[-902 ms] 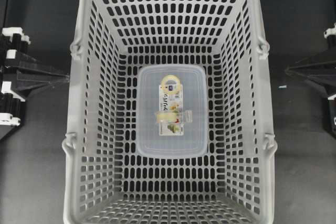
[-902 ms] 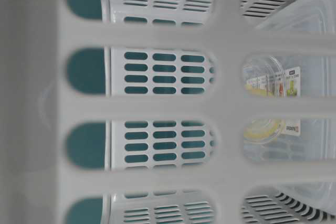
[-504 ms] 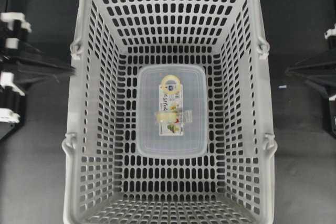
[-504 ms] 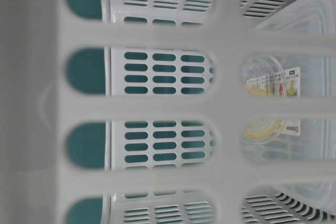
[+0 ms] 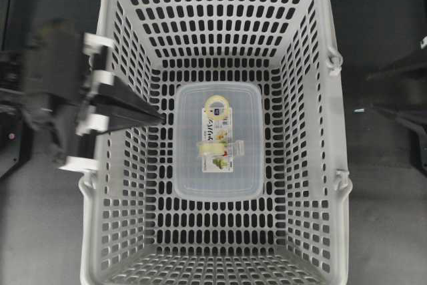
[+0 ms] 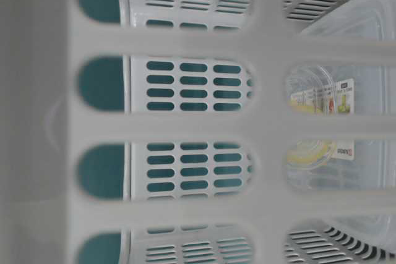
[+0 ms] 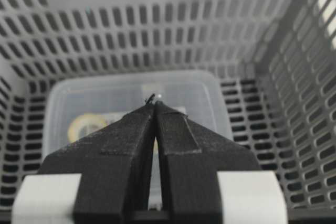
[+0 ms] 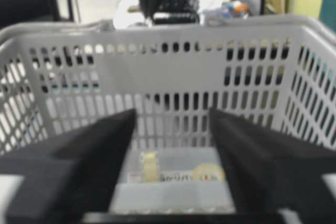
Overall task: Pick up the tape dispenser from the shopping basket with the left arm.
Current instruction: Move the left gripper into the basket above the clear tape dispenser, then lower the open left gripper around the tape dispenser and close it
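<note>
Approach is the step in hand: the left gripper (image 5: 159,116) has its fingers pressed together with nothing between them, its tip just inside the left wall of the shopping basket (image 5: 107,45), at the left of the overhead frame. To do this well, I judge the fingers must spread before the descent, then drop over the tape dispenser (image 5: 215,146) from above, straddling its narrow body and closing gently, since clear plastic resting on a smooth lid may slide or tip. The slotted wall is close, so the arm should clear the rim first and come down near the basket's middle.

The basket holds a large clear food box (image 5: 193,178) lying flat on its floor at the centre of the frame. The tape dispenser sits on that box's lid, over the paper label, slightly below the yellow roll of tape lying there. In the right wrist view it shows as a small pale upright shape (image 8: 149,166) on the box.

The right gripper (image 8: 170,145) waits outside the basket with its fingers wide apart, holding nothing.
</note>
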